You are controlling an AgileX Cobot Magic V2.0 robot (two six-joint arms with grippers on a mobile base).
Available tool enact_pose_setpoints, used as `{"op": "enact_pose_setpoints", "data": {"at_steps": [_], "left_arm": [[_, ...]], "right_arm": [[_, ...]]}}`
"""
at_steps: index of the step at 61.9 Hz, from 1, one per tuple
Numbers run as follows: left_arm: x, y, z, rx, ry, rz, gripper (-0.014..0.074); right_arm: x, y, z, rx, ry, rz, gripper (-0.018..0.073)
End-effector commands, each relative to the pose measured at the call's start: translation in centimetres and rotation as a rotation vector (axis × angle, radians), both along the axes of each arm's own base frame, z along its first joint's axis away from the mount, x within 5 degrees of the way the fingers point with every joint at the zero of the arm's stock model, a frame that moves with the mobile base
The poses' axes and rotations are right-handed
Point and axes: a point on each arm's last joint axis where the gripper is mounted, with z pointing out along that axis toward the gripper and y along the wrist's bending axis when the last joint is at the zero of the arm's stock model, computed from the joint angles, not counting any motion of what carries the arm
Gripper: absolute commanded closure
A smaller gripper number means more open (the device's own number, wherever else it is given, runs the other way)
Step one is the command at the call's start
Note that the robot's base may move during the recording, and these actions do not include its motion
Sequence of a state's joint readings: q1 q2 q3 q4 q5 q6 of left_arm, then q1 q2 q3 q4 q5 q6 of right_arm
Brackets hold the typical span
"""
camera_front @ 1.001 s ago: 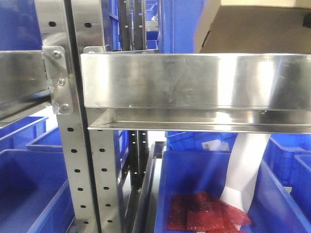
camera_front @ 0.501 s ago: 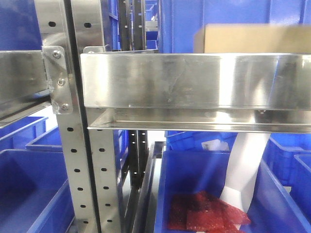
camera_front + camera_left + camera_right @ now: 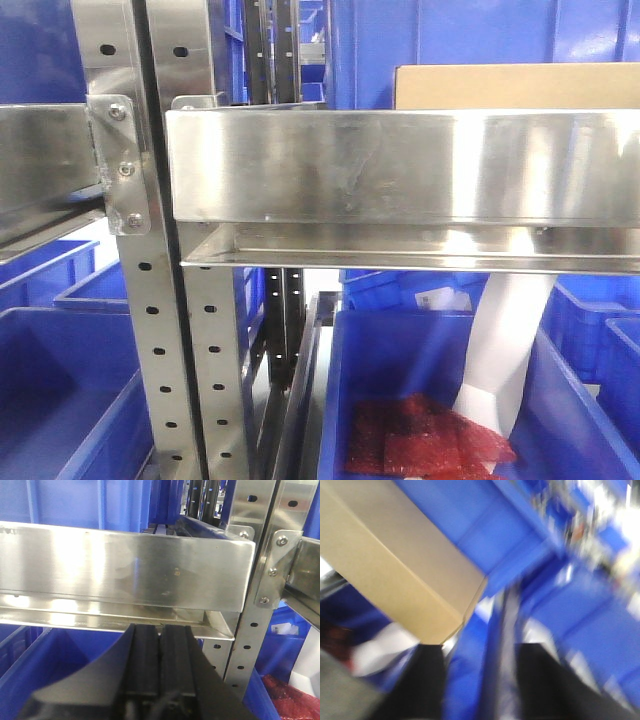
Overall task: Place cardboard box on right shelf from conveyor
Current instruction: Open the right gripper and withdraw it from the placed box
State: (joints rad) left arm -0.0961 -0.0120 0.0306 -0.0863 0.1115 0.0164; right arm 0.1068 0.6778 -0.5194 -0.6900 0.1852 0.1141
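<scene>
Box on shelf.
Box (image 3: 515,87) sits upper right in front view, behind shelf (image 3: 400,165) lip. Left gripper (image 3: 161,639) jaws pressed together, holding nothing. Right gripper (image 3: 479,675) jaws spread, empty, box at upper left.

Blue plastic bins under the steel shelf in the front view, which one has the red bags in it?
The large blue bin at lower right, directly beneath the stainless-steel shelf. Crumpled red bags and a white sheet lie inside it; the blue bin at lower left shows nothing inside.
</scene>
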Motion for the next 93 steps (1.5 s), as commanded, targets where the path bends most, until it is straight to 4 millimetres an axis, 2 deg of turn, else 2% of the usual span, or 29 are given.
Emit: {"op": "enact_pose_setpoints", "data": {"at_steps": [1,3,12,22,31,40,76,93], "left_arm": [[-0.1,0.0,0.9,-0.013,-0.090,-0.001,0.0715],[-0.1,0.0,0.9,-0.013,-0.090,-0.001,0.0715],[-0.1,0.0,0.9,-0.013,-0.090,-0.001,0.0715],[-0.1,0.0,0.9,-0.013,-0.090,-0.001,0.0715],[-0.1,0.0,0.9,-0.013,-0.090,-0.001,0.0715],[-0.1,0.0,0.9,-0.013,-0.090,-0.001,0.0715],[-0.1,0.0,0.9,-0.013,-0.090,-0.001,0.0715],[-0.1,0.0,0.9,-0.013,-0.090,-0.001,0.0715]], "right_arm": [[-1.1,0.2,1.3,0.179,-0.063,0.000,0.0470],[-1.4,0.2,1.3,0.211,-0.075,0.005,0.0545],[-3.3,0.6,0.6,0.404,-0.169,0.052,0.0531],[-5.7,0.5,-1.8,0.580,-0.258,0.084,0.0531],[-7.7,0.3,-3.8,0.627,-0.328,0.105,0.0531],[-8.9,0.2,-4.3,0.630,-0.392,0.125,0.0531],[-9.1,0.2,-4.5,0.632,-0.401,0.127,0.0531],[-9.3,-0.4,-7.7,0.725,-0.402,0.025,0.0531]]}}
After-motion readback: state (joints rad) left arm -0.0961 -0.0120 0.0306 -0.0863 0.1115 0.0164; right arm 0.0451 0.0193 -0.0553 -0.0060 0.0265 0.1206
